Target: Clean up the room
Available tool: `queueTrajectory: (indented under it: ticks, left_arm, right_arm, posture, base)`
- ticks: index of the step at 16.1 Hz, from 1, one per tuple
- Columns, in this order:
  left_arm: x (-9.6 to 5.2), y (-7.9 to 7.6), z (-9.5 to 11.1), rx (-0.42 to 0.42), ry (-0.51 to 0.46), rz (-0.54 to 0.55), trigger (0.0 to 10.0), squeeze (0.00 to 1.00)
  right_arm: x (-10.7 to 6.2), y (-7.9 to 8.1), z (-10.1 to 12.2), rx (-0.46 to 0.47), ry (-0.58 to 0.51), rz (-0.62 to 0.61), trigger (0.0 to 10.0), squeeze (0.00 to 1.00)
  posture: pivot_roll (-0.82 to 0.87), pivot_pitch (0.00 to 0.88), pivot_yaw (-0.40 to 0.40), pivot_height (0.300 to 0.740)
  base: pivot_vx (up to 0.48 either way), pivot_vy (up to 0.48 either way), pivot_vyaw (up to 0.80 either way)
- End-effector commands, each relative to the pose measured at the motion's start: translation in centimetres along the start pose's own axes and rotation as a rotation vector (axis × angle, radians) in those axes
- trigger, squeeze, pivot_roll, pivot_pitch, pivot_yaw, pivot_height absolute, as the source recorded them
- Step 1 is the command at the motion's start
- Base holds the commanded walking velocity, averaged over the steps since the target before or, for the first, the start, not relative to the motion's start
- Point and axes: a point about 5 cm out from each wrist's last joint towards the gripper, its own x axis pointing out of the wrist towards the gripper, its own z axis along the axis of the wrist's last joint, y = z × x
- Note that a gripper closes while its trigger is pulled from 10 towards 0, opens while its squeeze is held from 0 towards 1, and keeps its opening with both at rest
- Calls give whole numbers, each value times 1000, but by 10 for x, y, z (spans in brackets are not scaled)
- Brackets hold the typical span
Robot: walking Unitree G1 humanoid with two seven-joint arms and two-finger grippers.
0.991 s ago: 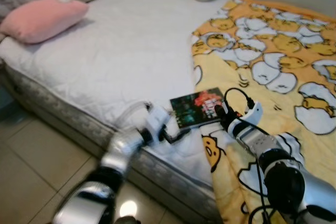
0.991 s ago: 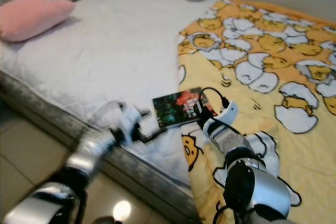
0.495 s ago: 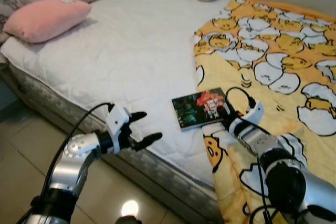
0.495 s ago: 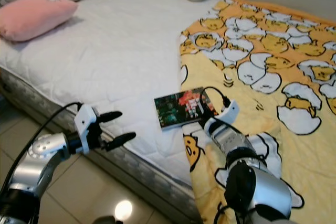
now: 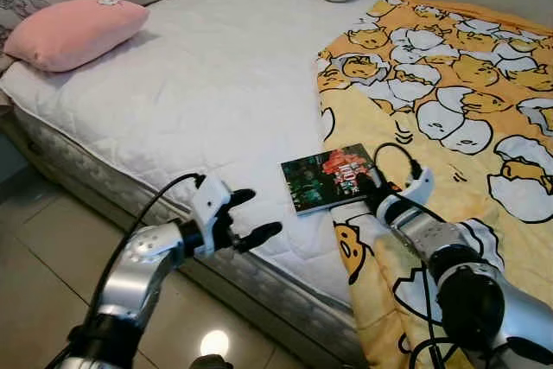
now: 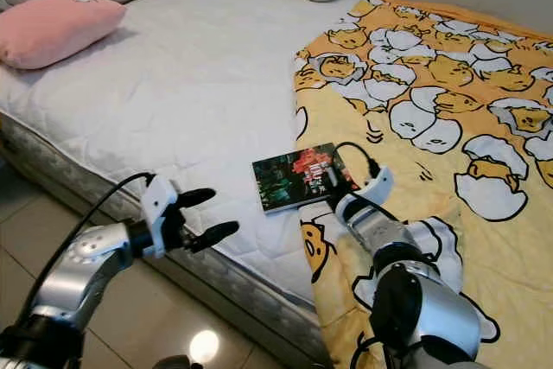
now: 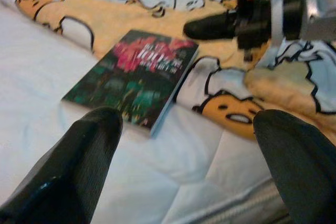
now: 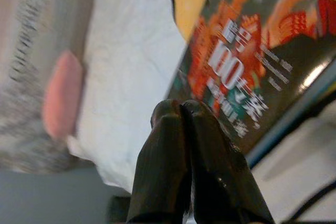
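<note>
Dark-covered book (image 5: pixel 332 176) flat partly on white mattress (image 5: pixel 207 92), partly on yellow egg-print blanket (image 5: pixel 449 101), right gripper (image 5: pixel 370 194) fingers pressed together at book's edge, left gripper (image 5: pixel 257 216) fingers apart near mattress edge, pink pillow (image 5: pixel 76 32) far corner.

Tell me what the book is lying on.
The book lies partly on the white mattress, its right half on the yellow blanket. What is beneath the book is covered.
</note>
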Motion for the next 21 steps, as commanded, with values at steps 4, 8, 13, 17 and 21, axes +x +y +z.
queueTrajectory:
  ticks: [4,8,13,17,21]
  left_arm:
    - [-9,3,4,-20,-22,28,10000,0]
    - [-16,5,1,-48,-42,65,10000,0]
    - [-19,6,-3,-44,-59,124,10000,0]
    - [-6,10,6,55,-63,310,10000,0]
    - [6,12,12,31,-121,438,10000,0]
  right_arm:
    - [-16,-7,30,110,-83,88,0,0]
    - [-30,-5,51,139,-102,248,0,0]
    - [-42,4,65,-112,-119,344,0,0]
    - [-35,22,48,-548,-211,189,10000,0]
    - [-39,31,17,-784,-259,113,10000,0]
  posture:
    - [114,0,27,740]
    - [111,0,23,740]
    - [89,0,31,740]
    - [71,0,48,740]
    - [46,0,44,740]
  base:
    - [0,0,0]
    - [0,0,0]
    - [0,0,0]
    - [0,0,0]
    - [0,348,0]
